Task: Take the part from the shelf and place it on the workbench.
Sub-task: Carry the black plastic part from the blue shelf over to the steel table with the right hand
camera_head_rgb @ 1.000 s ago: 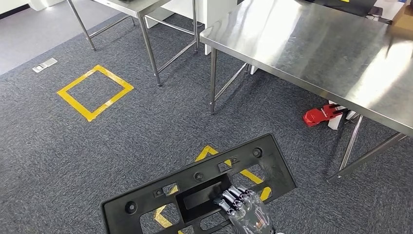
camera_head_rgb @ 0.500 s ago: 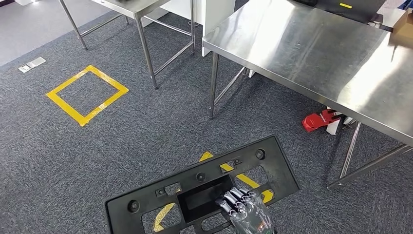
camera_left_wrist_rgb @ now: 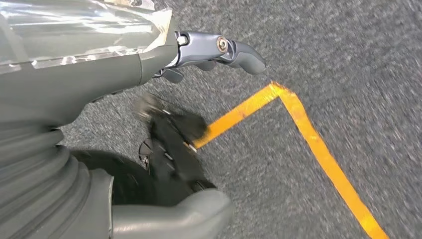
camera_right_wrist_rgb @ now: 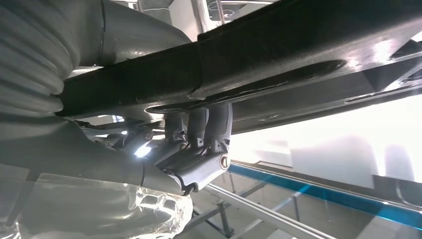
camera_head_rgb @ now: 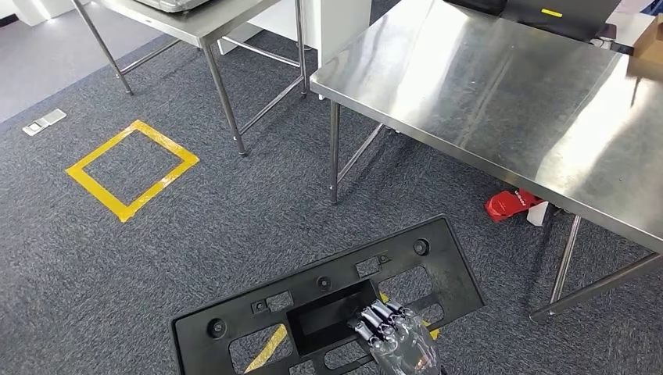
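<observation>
while i look down from the head camera, my right hand (camera_head_rgb: 397, 344) grips the black part (camera_head_rgb: 328, 301) through its central slot, holding it flat above the grey carpet (camera_head_rgb: 156, 258) at my 6 o'clock. the steel workbench (camera_head_rgb: 500, 101) sits at 1 o'clock, well apart. my left hand (camera_left_wrist_rgb: 219, 50) hangs over yellow tape (camera_left_wrist_rgb: 308, 134), fingers loose, holding nothing.

Head camera high, facing forward-down over carpet (camera_head_rgb: 156, 258), table (camera_head_rgb: 500, 101) at 1 o'clock. Wrist cameras close: left above carpet, right beneath black part (camera_right_wrist_rgb: 278, 59), shared with head view.
</observation>
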Robot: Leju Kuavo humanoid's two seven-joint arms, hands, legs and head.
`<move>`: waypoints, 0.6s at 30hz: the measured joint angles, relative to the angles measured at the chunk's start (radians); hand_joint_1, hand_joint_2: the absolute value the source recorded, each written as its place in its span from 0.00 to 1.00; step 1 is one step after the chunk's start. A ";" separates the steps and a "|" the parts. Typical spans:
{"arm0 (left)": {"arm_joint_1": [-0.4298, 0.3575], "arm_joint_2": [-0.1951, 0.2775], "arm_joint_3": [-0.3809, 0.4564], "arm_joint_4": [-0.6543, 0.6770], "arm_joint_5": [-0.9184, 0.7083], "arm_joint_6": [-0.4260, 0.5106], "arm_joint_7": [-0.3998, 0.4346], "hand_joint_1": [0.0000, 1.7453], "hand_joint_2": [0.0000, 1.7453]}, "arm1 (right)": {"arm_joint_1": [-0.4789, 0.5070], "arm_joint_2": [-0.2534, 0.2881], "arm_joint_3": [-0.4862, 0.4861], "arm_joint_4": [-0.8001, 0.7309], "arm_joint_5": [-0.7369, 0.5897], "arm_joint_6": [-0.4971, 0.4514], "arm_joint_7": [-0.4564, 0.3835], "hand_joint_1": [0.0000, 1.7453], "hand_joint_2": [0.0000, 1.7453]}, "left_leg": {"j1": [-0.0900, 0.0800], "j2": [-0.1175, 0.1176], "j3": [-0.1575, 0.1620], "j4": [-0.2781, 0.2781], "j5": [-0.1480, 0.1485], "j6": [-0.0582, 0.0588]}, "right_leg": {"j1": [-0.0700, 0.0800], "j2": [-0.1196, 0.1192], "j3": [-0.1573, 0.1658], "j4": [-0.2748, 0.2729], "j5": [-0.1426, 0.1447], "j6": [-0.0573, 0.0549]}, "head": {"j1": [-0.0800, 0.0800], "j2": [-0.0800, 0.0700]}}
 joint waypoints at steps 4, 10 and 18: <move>0.006 0.005 0.000 0.001 0.000 0.002 0.003 0.00 1.00 | 0.001 0.001 0.000 0.000 0.005 0.000 0.004 1.00 1.00 | 0.008 0.001 -0.018 -0.157 0.085 -0.010 | -0.004 0.010 0.058 0.002 -0.052 0.015 | -0.001 0.000; 0.002 0.004 0.000 0.001 0.000 0.003 0.004 0.00 1.00 | 0.000 0.001 0.000 -0.004 0.002 0.000 0.012 1.00 1.00 | -0.001 0.004 0.030 -0.261 0.217 0.034 | 0.007 0.010 0.087 0.026 -0.083 0.057 | 0.002 0.000; 0.001 0.003 0.000 0.001 0.007 0.017 0.009 0.00 1.00 | 0.004 0.001 0.000 -0.004 -0.024 0.000 0.017 1.00 1.00 | -0.002 0.036 0.093 -0.274 0.171 0.046 | -0.006 -0.010 -0.115 0.188 -0.115 0.083 | 0.007 0.000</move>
